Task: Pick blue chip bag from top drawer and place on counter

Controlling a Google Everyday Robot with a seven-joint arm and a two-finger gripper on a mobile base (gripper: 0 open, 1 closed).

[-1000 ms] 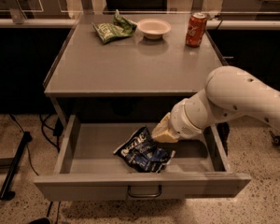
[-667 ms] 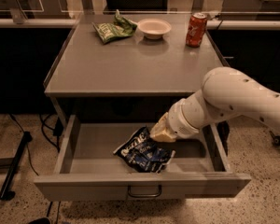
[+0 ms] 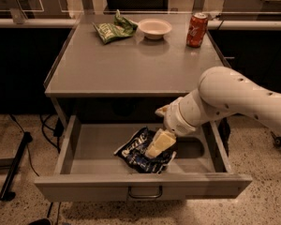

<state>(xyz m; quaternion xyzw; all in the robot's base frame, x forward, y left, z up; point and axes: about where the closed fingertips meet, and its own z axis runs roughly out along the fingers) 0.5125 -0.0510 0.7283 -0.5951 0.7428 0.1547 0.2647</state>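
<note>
On the counter point(image 3: 131, 64), far from the work, a green snack bag point(image 3: 113, 29) lies at the back left, a white bowl point(image 3: 154, 28) sits just right of it, and a red soda can point(image 3: 197, 29) stands upright near the back right corner. All three are well apart from the front edge.

Below, the top drawer point(image 3: 84, 150) stands pulled out, its curved handle point(image 3: 145, 193) on the front panel. The blue chip bag point(image 3: 135, 150) lies crumpled on the drawer floor, a little right of the middle and near the front wall. The white arm point(image 3: 234, 97) reaches in from the right, passing in front of the counter's front edge and over the drawer's right side. The gripper point(image 3: 158, 145) rests on the bag's right half and hides part of it. It is open, not clamped on the foil. A black stand leg point(image 3: 14, 168) and cables lie on the floor to the left.

Compared with a second ago, the gripper has opened wider, and the arm has shifted slightly left. The bag lies where it did.
</note>
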